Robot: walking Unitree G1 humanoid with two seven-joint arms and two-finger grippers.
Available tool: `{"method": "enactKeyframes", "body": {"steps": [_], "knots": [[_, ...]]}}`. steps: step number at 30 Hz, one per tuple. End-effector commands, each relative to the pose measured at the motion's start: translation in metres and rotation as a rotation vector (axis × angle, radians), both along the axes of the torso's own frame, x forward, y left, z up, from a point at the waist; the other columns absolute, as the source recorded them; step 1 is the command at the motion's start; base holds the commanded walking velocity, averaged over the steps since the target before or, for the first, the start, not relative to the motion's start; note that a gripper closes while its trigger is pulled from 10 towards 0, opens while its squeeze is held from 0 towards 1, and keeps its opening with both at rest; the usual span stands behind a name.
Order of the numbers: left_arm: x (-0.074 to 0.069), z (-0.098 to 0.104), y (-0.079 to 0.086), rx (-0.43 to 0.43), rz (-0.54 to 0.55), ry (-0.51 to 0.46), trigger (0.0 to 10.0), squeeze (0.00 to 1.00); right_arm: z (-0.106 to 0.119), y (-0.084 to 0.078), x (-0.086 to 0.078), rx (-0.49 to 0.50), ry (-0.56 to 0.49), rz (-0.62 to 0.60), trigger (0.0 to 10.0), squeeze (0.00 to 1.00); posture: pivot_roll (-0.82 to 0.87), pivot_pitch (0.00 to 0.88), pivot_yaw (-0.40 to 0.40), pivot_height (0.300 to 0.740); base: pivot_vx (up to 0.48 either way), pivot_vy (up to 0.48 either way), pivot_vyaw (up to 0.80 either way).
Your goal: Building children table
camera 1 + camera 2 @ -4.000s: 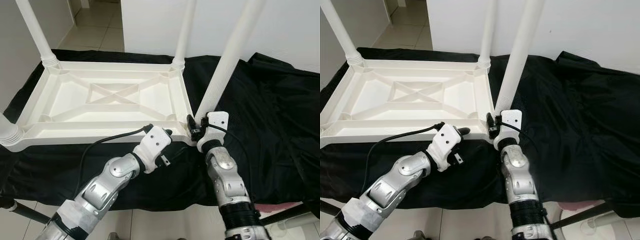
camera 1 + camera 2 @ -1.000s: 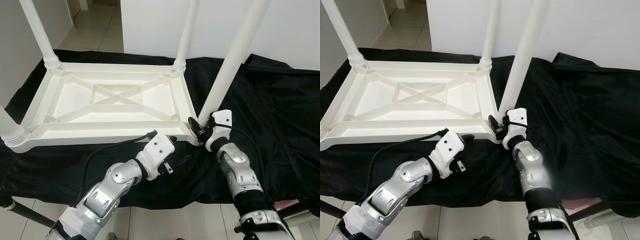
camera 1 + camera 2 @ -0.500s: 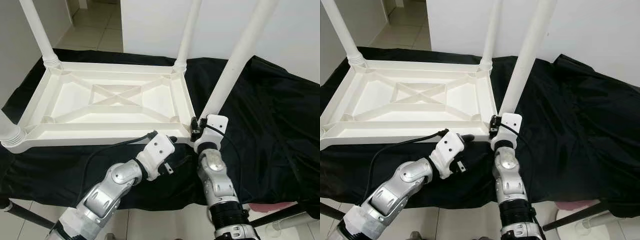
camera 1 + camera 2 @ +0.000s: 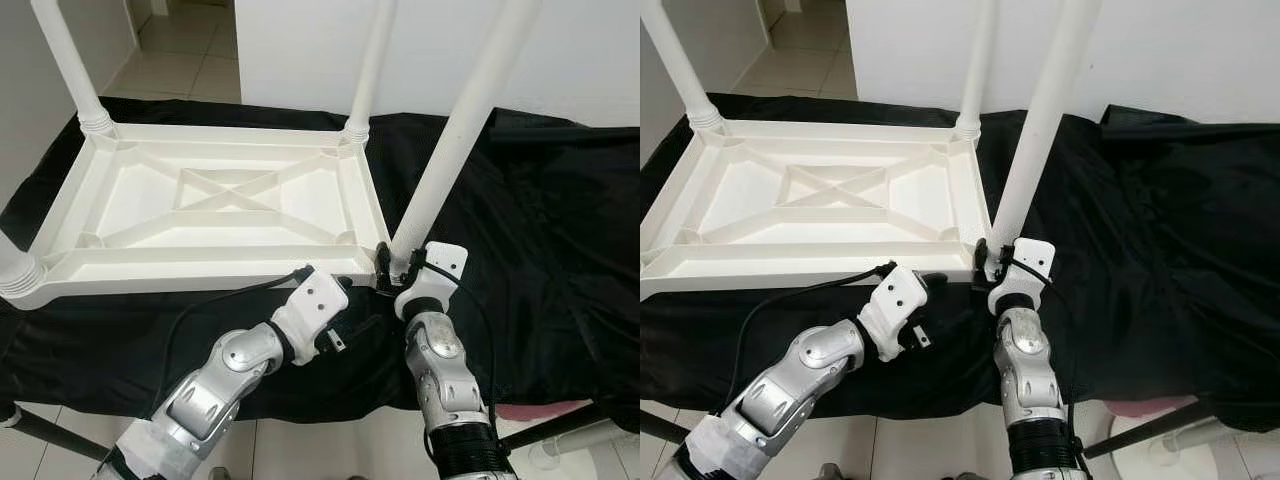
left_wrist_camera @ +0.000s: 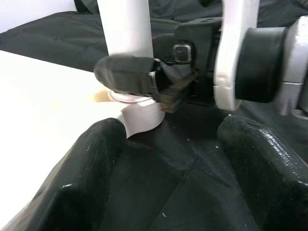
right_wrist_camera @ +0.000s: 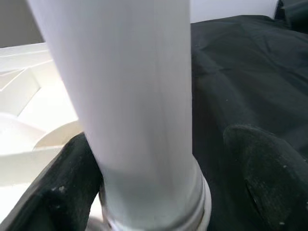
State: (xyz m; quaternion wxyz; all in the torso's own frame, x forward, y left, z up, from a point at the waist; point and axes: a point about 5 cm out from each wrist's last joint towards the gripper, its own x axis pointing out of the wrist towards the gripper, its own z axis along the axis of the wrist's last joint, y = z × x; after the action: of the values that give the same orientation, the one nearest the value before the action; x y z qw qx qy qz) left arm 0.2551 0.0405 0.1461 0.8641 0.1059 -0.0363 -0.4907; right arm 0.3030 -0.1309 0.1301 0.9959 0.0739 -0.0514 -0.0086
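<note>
The white plastic table top lies upside down on a black cloth, with white legs standing up at its corners. My right gripper is at the base of the near-right leg. In the right wrist view its fingers flank that leg: one rests against it, the other stands apart, so it is open. My left gripper hovers just in front of the table's near edge, pointing at the same corner. It is open, with nothing between its fingers.
The black cloth covers the whole support and spreads wide to the right. Other legs rise at the far left, far right and near left. Tiled floor and a white wall lie beyond.
My right forearm has swung in from the right to stand below its wrist, while the gripper stayed at the leg's base. The left arm has hardly moved.
</note>
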Motion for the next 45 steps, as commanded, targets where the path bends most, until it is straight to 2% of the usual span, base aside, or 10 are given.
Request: {"method": "enactKeyframes", "body": {"steps": [1, 7, 8, 32, 34, 35, 36, 37, 38, 45], "knots": [[-0.005, 0.001, -0.002, 0.020, -0.068, 0.002, 10.0, 0.00, -0.002, -0.005, -0.002, 0.000, -0.005, 0.038, 10.0, 1.00, 0.00, 0.091, -0.077, 0.740, 0.000, 0.000, 0.00], [-0.004, 0.001, -0.002, 0.019, -0.066, 0.001, 10.0, 0.00, -0.003, -0.020, 0.003, -0.062, -0.011, 0.117, 10.0, 0.90, -0.01, 0.097, -0.074, 0.740, 0.000, 0.000, 0.00], [-0.004, 0.001, -0.002, 0.020, -0.065, 0.001, 10.0, 0.00, -0.003, -0.022, 0.005, -0.075, -0.012, 0.156, 10.0, 0.00, -0.01, 0.102, -0.068, 0.740, 0.000, 0.000, 0.00], [-0.004, 0.002, -0.003, 0.025, -0.073, 0.005, 10.0, 0.00, 0.011, -0.014, 0.037, -0.273, -0.037, 0.598, 9.9, 0.00, 0.00, 0.107, -0.055, 0.740, 0.000, 0.000, 0.00], [-0.004, 0.003, -0.004, 0.024, -0.073, 0.004, 10.0, 0.00, 0.012, -0.014, 0.039, -0.280, -0.035, 0.608, 9.3, 0.00, 0.00, 0.107, -0.057, 0.740, 0.000, 0.000, 0.00], [-0.003, 0.003, -0.004, 0.024, -0.071, 0.003, 10.0, 0.00, 0.012, -0.016, 0.041, -0.289, -0.030, 0.614, 3.9, 0.00, 0.01, 0.106, -0.060, 0.740, 0.000, 0.000, 0.00], [-0.003, 0.003, -0.003, 0.023, -0.068, 0.003, 10.0, 0.00, 0.011, -0.018, 0.042, -0.301, -0.027, 0.617, 1.5, 0.00, 0.01, 0.106, -0.060, 0.740, 0.000, 0.000, 0.00], [-0.003, 0.003, -0.003, 0.023, -0.068, 0.003, 10.0, 0.00, 0.011, -0.018, 0.042, -0.301, -0.027, 0.617, 1.5, 0.00, 0.01, 0.106, -0.060, 0.740, 0.000, 0.000, 0.00], [-0.003, 0.003, -0.003, 0.023, -0.066, 0.002, 10.0, 0.00, 0.011, -0.021, 0.042, -0.305, -0.023, 0.618, 0.0, 0.00, 0.01, 0.105, -0.062, 0.740, 0.000, 0.000, 0.00], [-0.003, 0.003, -0.002, 0.023, -0.063, 0.001, 10.0, 0.00, 0.006, -0.025, 0.040, -0.274, -0.009, 0.626, 0.0, 0.00, 0.01, 0.102, -0.057, 0.740, 0.000, 0.000, 0.00]]}}
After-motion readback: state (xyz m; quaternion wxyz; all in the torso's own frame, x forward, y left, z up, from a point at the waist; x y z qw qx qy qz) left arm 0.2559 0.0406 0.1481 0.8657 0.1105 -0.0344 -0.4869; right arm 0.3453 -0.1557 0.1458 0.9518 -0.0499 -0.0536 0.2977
